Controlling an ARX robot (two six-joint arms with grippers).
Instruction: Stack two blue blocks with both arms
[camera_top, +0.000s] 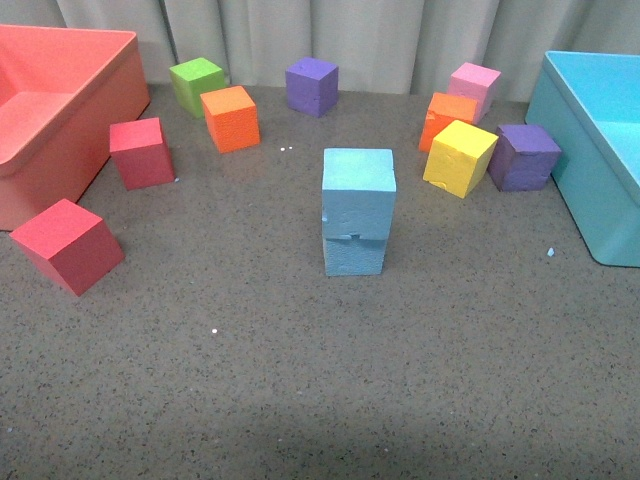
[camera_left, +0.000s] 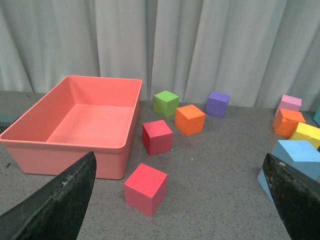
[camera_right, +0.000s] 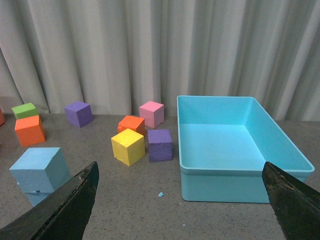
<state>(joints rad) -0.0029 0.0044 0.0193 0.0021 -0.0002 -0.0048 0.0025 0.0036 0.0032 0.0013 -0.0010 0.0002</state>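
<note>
Left hand (camera_left: 180, 200) spread, right hand (camera_right: 180, 200) spread, both empty, blue blocks (camera_top: 357, 212) stacked on table (camera_top: 300, 380)

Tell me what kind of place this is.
Probably a robot test bench, not a home: a speckled grey tabletop, a plain curtain backdrop, scattered foam cubes and the stacked blue blocks.

Pale grey pleated curtain (camera_top: 400, 40) along the back, dark speckled grey tabletop (camera_top: 300, 380), even soft light

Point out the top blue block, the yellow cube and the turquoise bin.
top blue block (camera_top: 358, 190): front view, middle of its front face.
yellow cube (camera_top: 459, 157): front view, middle of the cube.
turquoise bin (camera_right: 225, 187): right wrist view, its near outer wall.
</note>
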